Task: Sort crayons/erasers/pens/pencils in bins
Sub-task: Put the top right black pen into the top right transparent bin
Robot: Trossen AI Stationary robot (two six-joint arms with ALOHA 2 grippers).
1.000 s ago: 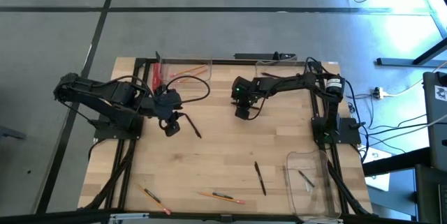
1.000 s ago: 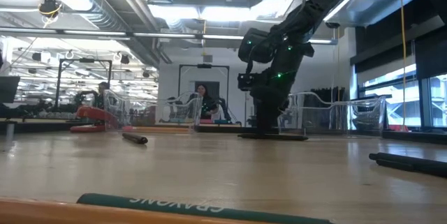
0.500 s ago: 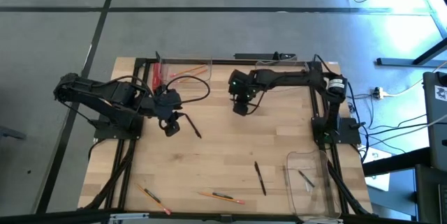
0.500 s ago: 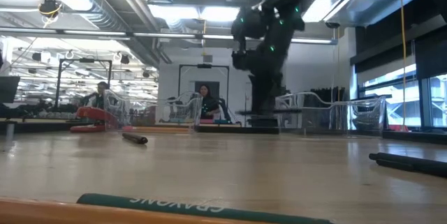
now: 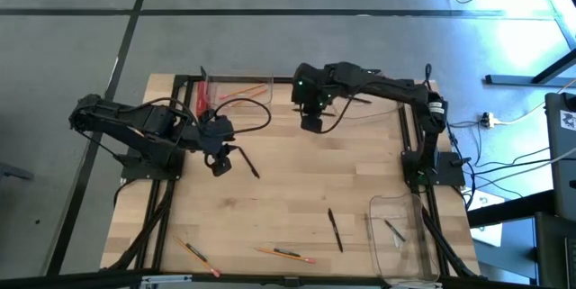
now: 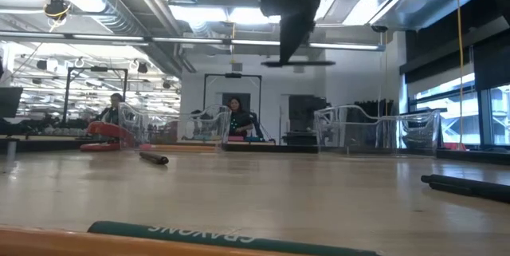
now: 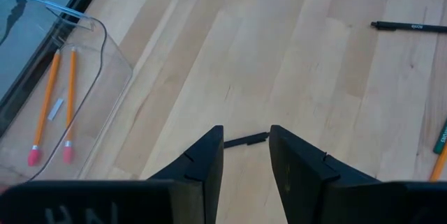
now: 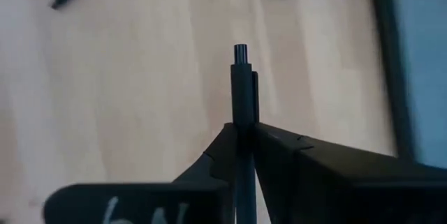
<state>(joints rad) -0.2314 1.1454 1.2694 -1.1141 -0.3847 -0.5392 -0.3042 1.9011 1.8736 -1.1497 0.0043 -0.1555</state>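
Note:
My right gripper [image 5: 310, 123] hangs high over the far middle of the table, shut on a black pen [image 6: 299, 63] that shows level beneath it in the low view. My left gripper [image 5: 220, 165] stands open at the left. Its fingers frame another black pen [image 7: 246, 139], which lies flat on the wood just ahead, untouched. The far-left bin [image 5: 236, 91] holds orange pencils [image 7: 50, 105]. A near-right bin [image 5: 400, 235] holds one pen. A third bin [image 5: 360, 84] sits at the far right. One pen [image 5: 335, 229] and loose pencils [image 5: 286, 255] lie near the front edge. My right gripper pinches the pen's shaft [image 8: 241, 116] between its two fingers, which come from above and point down. The fingers lie across the pen. Its button end [image 8: 241, 51] sticks out past them. The pen is level and lifted well clear of the table.
A red object lies beside the far-left bin [image 6: 107, 132]. A green stick marked CRAYONS lies at the near edge. One more pencil [image 5: 196, 253] lies near-left, and another pen [image 7: 412, 26] lies farther off. People show in the room beyond. Bare wood spans the middle.
My right gripper has risen from table height to high above it and drifted slightly toward the far edge. It carried the pen, which was level on the wood and is now lifted clear.

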